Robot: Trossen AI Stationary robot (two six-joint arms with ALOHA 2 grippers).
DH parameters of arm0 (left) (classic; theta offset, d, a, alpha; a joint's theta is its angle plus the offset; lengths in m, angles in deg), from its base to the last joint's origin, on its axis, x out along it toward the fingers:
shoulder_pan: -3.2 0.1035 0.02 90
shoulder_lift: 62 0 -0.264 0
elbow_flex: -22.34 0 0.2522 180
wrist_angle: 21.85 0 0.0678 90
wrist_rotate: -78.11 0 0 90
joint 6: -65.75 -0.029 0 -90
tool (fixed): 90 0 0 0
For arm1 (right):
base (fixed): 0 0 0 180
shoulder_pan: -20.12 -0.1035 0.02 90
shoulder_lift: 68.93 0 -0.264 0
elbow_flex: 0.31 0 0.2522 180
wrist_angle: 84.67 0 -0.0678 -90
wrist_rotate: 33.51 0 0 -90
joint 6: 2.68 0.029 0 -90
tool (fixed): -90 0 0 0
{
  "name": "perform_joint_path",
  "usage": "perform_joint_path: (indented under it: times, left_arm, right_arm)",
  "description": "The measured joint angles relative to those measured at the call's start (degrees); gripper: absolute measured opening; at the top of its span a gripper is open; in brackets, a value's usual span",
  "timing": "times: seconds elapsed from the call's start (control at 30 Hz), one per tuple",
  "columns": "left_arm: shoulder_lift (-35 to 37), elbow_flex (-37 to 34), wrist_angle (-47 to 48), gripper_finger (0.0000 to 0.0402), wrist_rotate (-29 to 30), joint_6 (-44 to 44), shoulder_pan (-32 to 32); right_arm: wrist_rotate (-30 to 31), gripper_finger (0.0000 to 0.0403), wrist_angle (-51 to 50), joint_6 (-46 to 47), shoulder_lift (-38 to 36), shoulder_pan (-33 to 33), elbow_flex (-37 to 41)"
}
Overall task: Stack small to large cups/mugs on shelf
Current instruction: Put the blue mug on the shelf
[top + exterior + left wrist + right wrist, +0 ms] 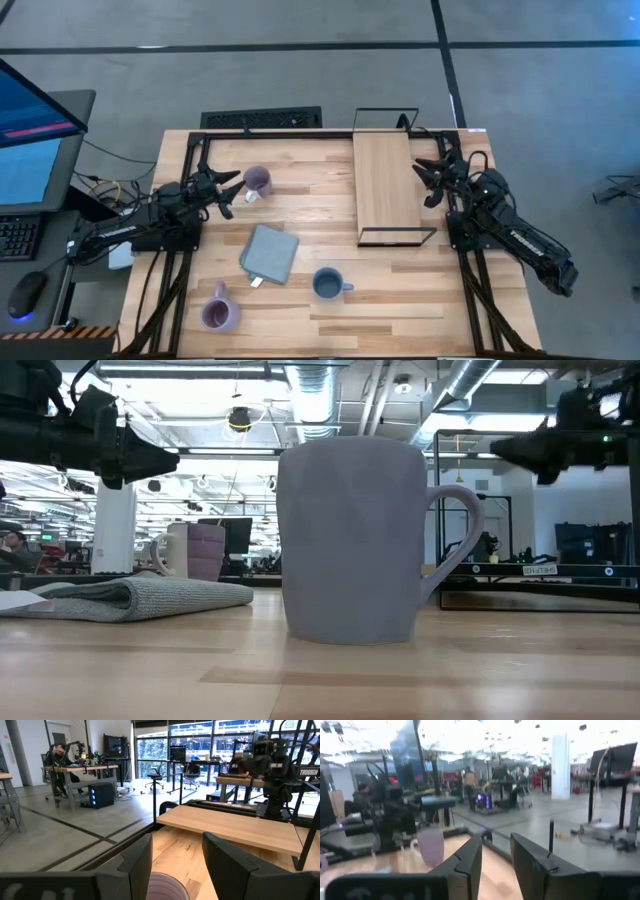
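A pale lavender mug (258,181) stands upright at the table's far left. My left gripper (232,195) is open just to its left. In the left wrist view the mug's rim (167,887) shows low between the two fingers (177,855), apart from both. A second lavender mug (219,313) stands near the front left edge. A blue-grey mug (327,284) stands front centre and fills the low view (355,540). The light wood shelf (385,185) stands at the far right on its black wire frame. My right gripper (428,183) is open and empty at the shelf's right edge.
A folded grey cloth (269,252) lies flat between the three mugs. A monitor, keyboard and mouse (25,295) sit on a desk left of the table. People sit at desks in the room beyond (60,757).
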Motion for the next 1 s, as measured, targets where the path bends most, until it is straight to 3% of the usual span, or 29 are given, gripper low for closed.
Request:
perform_joint_path:
  times: [0.17,0.33,0.7,1.0]
  left_arm:
    - [0.0,0.0,0.0,0.0164,0.0,0.0,0.0]
    - [0.0,0.0,0.0,0.0164,0.0,0.0,0.0]
    - [0.0,0.0,0.0,0.0164,0.0,0.0,0.0]
    - [0.0,0.0,0.0,0.0164,0.0,0.0,0.0]
  right_arm:
    - [-0.2,0.0127,-3.2,0.0,1.4,-1.3,-8.0]
    - [-1.3,0.0127,-11.7,-2.1,7.6,-4.1,-19.5]
    - [-1.3,0.0127,-26.4,-10.5,31.9,-13.5,-46.3]
    - [-0.4,0.0127,-43.4,-10.9,50.1,-23.8,-62.6]
